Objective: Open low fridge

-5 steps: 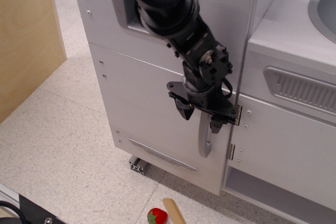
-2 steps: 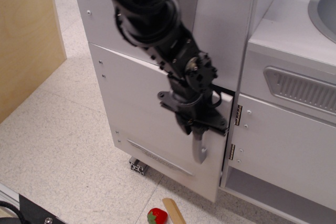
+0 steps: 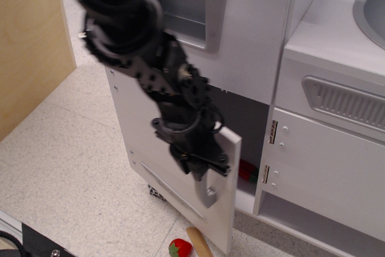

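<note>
The low fridge door (image 3: pixel 224 209) is a plain white panel with a curved grey handle (image 3: pixel 204 191) and a slim grey vent strip (image 3: pixel 168 188). It stands swung partly open toward the camera, hinged at its left side. A dark gap (image 3: pixel 246 121) shows the fridge's inside, with something red and green (image 3: pixel 247 171) on its floor. My black gripper (image 3: pixel 198 164) is on the upper part of the handle with its fingers around it. The arm reaches down from the upper left and hides much of the door's face.
A white panel with a recessed grey dispenser (image 3: pixel 180 4) is above the door. A white cabinet door with hinges (image 3: pixel 325 161) and a grey vent (image 3: pixel 346 97) are at right. A toy strawberry (image 3: pixel 179 248) and a wooden stick (image 3: pixel 198 244) lie on the speckled floor. A wooden board (image 3: pixel 30 46) stands at left.
The door has swung from shut to well open, its free edge moving left and toward the camera. My gripper moved down and left with the handle, and the fridge's inside came into view.
</note>
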{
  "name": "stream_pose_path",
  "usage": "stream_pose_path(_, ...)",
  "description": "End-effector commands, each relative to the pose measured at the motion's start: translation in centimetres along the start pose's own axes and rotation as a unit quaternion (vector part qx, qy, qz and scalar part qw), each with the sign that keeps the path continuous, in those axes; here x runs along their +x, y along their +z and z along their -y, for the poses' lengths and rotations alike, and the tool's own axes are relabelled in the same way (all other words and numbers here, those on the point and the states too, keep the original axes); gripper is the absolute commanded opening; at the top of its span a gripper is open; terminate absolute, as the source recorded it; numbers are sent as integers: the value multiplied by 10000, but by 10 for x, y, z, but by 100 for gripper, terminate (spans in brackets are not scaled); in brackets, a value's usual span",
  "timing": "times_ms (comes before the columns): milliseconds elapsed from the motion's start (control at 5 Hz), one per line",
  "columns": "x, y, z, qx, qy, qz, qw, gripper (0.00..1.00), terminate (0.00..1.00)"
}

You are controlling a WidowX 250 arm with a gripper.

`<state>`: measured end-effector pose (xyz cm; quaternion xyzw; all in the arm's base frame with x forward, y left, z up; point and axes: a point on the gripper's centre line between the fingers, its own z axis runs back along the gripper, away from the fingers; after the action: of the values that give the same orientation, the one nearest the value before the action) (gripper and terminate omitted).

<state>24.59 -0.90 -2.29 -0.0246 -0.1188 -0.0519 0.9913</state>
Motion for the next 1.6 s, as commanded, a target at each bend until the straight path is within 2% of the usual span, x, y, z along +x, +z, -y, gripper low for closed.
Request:
stream_pose_path(0,5,65,-11,-88,-332,219,9992,100,0)
stream_pose_path(200,13,84,2,-236,-149,431,9987,100,0)
stream_pose_path(400,33,86,16,-314,-16,611,9976,100,0)
stream_pose_path(600,45,77,24,-191,50,704,9973,100,0)
stream_pose_path(1000,77,40,41,-153,427,955,9944,100,0)
stream_pose_path(1200,84,22,42,-68,492,896,9947,100,0)
stream_pose_path(1400,81,9,39,102,474,703,9963,100,0)
